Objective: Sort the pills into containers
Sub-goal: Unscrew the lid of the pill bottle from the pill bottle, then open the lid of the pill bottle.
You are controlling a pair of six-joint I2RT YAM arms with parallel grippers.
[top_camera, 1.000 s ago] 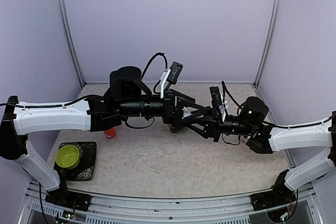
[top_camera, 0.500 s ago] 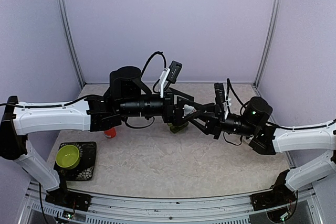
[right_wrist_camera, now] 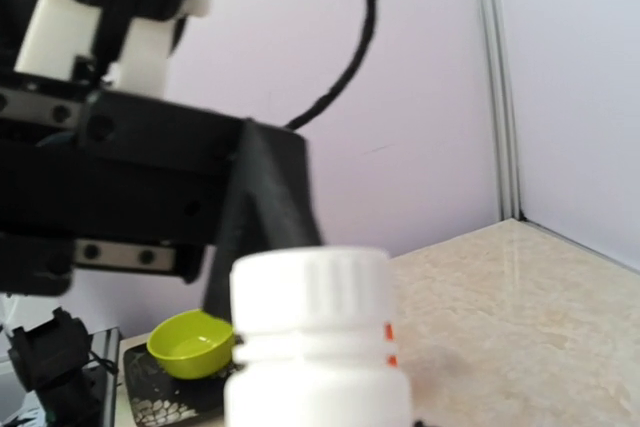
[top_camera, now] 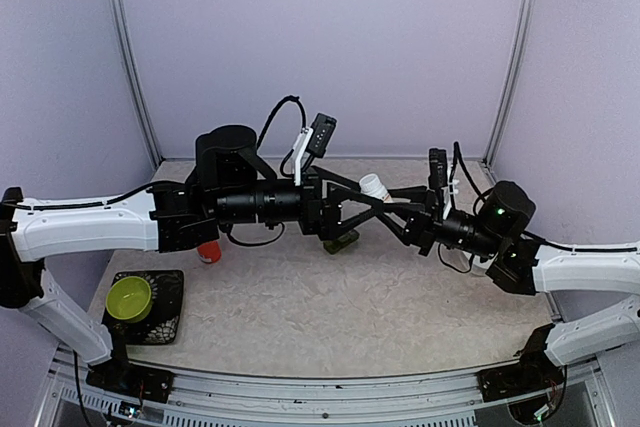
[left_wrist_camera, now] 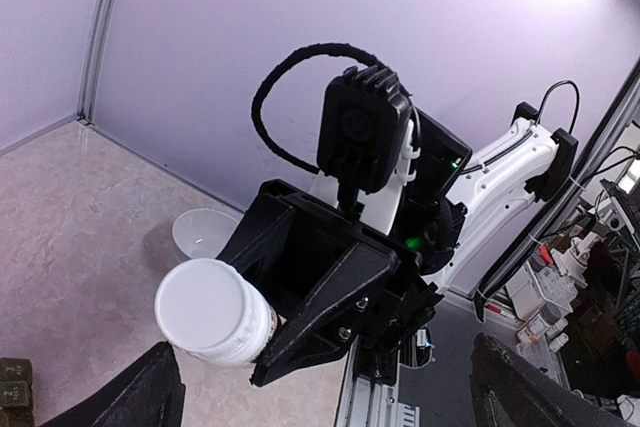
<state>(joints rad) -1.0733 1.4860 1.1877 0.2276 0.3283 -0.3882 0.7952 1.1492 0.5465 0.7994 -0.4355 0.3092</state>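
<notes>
Nearer us, well left of the dark green three-cell plastic pill box (top_camera: 341, 240), sits a lime-green bowl (top_camera: 128, 297). Just above the box our right gripper (top_camera: 388, 203) pinches a small white plastic bottle (top_camera: 373, 187); our left gripper (top_camera: 360, 212), spread wide, faces it. No pills show; we judge them light and prone to roll, so grip the ribbed cap (right_wrist_camera: 310, 282) and pour.

top cam: fixed high behind the arm bases, looks down toward the far wall, wide, whole table (top_camera: 330, 317) in frame. left wrist cam: faces right, close on the right gripper (left_wrist_camera: 240, 315) and the white bottle (left_wrist_camera: 205, 307). right wrist cam: faces left, white bottle very near, lime-green bowl (right_wrist_camera: 192, 343) behind. all three share the white bottle; top and right wrist share the bowl.
</notes>
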